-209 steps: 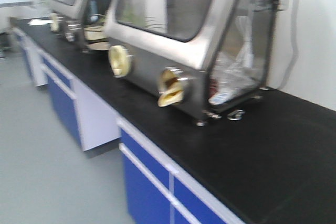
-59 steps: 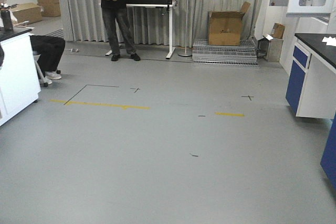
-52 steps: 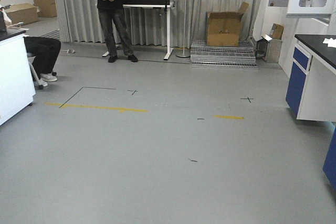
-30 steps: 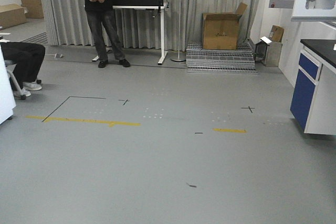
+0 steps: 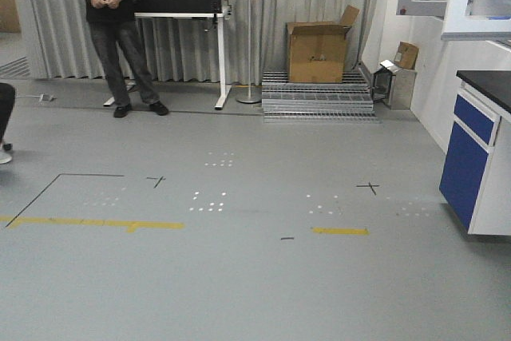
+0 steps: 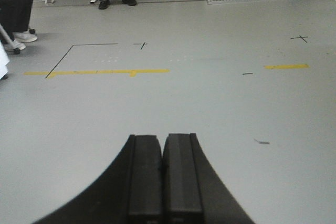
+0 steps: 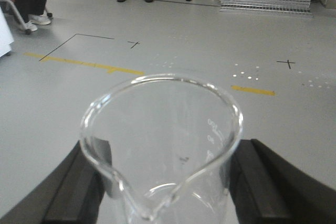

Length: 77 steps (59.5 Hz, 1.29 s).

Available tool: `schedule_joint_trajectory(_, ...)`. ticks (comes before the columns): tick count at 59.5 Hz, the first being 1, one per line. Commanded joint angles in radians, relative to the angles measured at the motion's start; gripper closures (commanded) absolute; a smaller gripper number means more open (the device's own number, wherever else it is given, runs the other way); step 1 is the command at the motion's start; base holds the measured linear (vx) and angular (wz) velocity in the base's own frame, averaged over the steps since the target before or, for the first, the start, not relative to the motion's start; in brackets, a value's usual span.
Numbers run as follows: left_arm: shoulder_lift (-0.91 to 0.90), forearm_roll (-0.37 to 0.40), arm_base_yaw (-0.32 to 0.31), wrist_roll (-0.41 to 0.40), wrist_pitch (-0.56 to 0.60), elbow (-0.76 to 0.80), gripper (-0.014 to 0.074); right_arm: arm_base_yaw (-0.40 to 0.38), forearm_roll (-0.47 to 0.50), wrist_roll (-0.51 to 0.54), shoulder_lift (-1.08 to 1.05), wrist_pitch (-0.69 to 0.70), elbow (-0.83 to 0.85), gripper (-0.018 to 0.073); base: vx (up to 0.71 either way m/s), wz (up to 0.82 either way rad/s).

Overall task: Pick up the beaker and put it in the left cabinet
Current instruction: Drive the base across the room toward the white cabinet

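Observation:
In the right wrist view my right gripper [image 7: 163, 182] is shut on the clear glass beaker [image 7: 210, 129]. Its black fingers [image 7: 79, 187] press both sides, and the rim with faint white markings fills the lower frame. My left gripper [image 6: 163, 177] is shut and empty, its two black pads pressed together above bare floor. A wall cabinet with glass doors is in view at the upper right of the front view. Neither gripper shows in the front view.
Grey floor with yellow tape [image 5: 96, 223] and black marks lies ahead. A standing person [image 5: 108, 29], a white-legged table [image 5: 184, 45], a sign stand [image 5: 249, 37], a cardboard box [image 5: 318, 52] on metal grating stand at the back. A blue-fronted counter [image 5: 479, 157] is at right.
The front view has swung from the black countertop with glove boxes to the open room. Since then the scene has shifted leftward in the frame and the blue counter at the right has come nearer.

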State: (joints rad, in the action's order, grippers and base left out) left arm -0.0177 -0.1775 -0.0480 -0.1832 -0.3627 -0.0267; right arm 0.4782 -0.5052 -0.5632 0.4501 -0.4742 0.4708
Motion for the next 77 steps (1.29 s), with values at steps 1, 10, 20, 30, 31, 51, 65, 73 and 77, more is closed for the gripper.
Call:
schedule_joint_trajectory(1, -0.010, -0.003, -0.005, -0.004, 0.075, 0.015, 0.0593, -0.002, -0.031, 0.007, 0.004, 0.074, 0.029, 0.0563, 0.70, -0.15)
schedule_joint_trajectory(10, -0.010, -0.003, -0.005, -0.004, 0.075, 0.015, 0.0593, -0.002, -0.031, 0.007, 0.004, 0.074, 0.029, 0.0563, 0.69, -0.14)
schedule_joint_trajectory(20, -0.010, -0.003, -0.005, -0.004, 0.075, 0.015, 0.0593, -0.002, -0.031, 0.007, 0.004, 0.071, 0.029, 0.0563, 0.69, -0.10)
schedule_joint_trajectory(30, -0.010, -0.003, -0.005, -0.004, 0.075, 0.015, 0.0593, -0.002, -0.031, 0.007, 0.004, 0.071, 0.029, 0.0563, 0.70, -0.03)
schedule_joint_trajectory(31, -0.010, -0.003, -0.005, -0.004, 0.075, 0.015, 0.0593, -0.002, -0.031, 0.007, 0.004, 0.071, 0.029, 0.0563, 0.70, 0.01)
schedule_joint_trajectory(51, -0.010, -0.003, -0.005, -0.004, 0.075, 0.015, 0.0593, -0.002, -0.031, 0.007, 0.004, 0.065, 0.029, 0.0563, 0.69, 0.04)
schedule_joint_trajectory(65, -0.010, -0.003, -0.005, -0.004, 0.075, 0.015, 0.0593, -0.002, -0.031, 0.007, 0.004, 0.067, 0.029, 0.0563, 0.65, 0.04)
schedule_joint_trajectory(73, -0.010, -0.003, -0.005, -0.004, 0.075, 0.015, 0.0593, -0.002, -0.031, 0.007, 0.004, 0.067, 0.029, 0.0563, 0.64, 0.00)
schedule_joint_trajectory(77, -0.010, -0.003, -0.005, -0.004, 0.075, 0.015, 0.0593, -0.002, -0.031, 0.007, 0.004, 0.067, 0.029, 0.0563, 0.64, -0.01)
